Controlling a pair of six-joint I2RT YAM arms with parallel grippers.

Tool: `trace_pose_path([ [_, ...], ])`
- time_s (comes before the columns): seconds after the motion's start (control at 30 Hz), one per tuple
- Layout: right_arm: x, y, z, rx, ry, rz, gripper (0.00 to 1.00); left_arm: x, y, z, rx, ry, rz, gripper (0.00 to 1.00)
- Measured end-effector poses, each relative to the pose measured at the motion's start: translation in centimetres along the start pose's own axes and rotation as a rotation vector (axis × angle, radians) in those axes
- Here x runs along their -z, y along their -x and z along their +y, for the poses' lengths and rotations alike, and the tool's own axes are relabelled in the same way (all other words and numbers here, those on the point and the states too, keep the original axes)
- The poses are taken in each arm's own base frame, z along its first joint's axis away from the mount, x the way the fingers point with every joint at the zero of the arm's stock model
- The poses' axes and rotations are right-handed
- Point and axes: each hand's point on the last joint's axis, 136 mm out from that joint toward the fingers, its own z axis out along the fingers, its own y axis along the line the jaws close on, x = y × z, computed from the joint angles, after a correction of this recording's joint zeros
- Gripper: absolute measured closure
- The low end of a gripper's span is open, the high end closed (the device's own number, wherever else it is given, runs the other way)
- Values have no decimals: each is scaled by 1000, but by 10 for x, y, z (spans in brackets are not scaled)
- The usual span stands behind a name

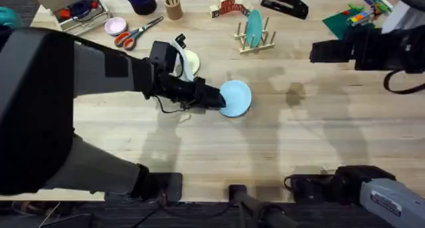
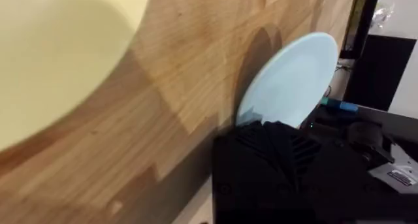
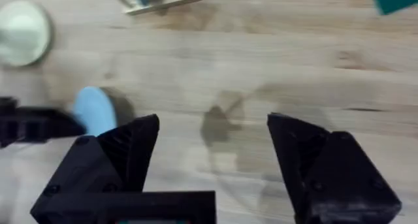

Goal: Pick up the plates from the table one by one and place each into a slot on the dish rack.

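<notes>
- Plates include a light blue plate clamped at its edge in the left end effector, and a pale yellow plate lying flat on the tabletop just behind that end effector's wrist.
- One dish rack stands well beyond the left end effector, with one darker teal plate upright between its pegs.
- The right end effector hangs released, fingers spread wide, over bare wood.
- The left arm covers part of the yellow plate; the blue plate's gripped edge is hidden under the fingers.
- I cannot tell whether the blue plate's far rim touches the wood.
</notes>
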Motion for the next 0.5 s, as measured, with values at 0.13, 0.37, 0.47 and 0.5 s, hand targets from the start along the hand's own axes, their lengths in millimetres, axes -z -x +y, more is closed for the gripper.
trace_pose_path([
  [0.13, -10, -4, 19, -9, 119, 46, 6, 0, 0, 0, 3, 1, 0, 960],
  [0.37, -33, -19, 48, -33, 318, 182, 6, 0, 0, 1, 7, 3, -1, 959],
  [0.47, -42, -23, 57, -27, 376, 225, 6, 0, 0, 1, 7, 3, -1, 960],
  [0.5, -45, -25, 60, -20, 391, 239, 6, 0, 0, 1, 7, 3, -1, 960],
])
